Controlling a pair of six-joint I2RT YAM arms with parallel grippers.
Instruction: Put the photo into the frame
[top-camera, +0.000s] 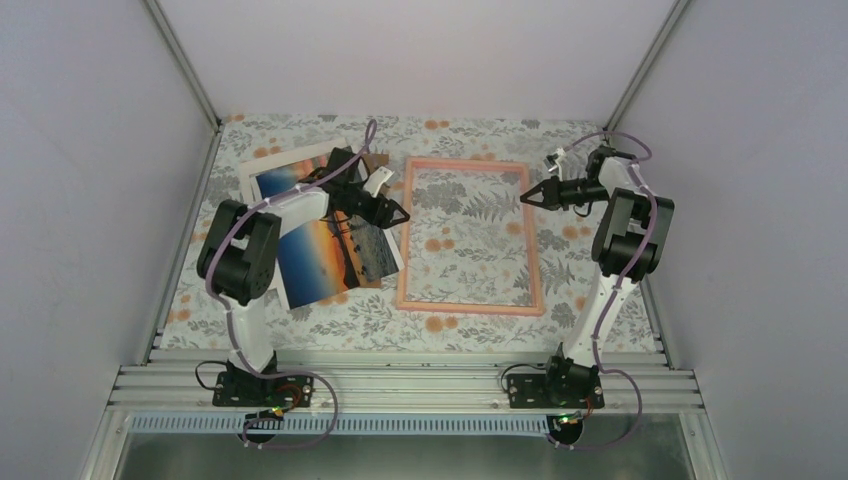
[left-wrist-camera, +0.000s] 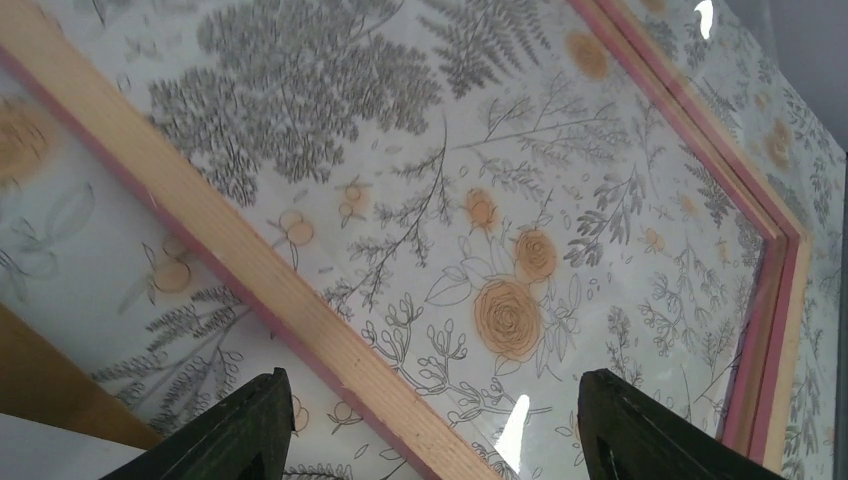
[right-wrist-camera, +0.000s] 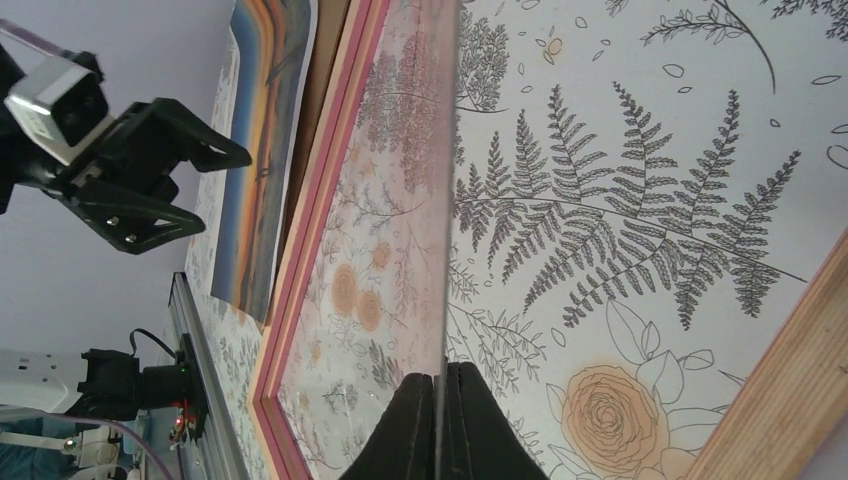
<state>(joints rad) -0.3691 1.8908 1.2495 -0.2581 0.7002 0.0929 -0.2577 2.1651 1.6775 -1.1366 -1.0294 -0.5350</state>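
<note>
Pink frame (top-camera: 470, 306) lies flat at the middle of the table (top-camera: 460, 335). Just beside it, toward the left edge, the photo (top-camera: 310, 260) lies picture up. Above the photo's right edge the left claw (top-camera: 400, 215) hovers with jaws apart. The right claw (top-camera: 525, 198), pinched closed, sits over the frame's right side near its far corner.

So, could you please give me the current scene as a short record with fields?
frame: flat on the table, mid-scene
photo: face up on the brown board, left of the frame, not in it
left gripper: open, empty, above the frame's left rail
right gripper: shut on a thin clear sheet at the frame's right side
</note>
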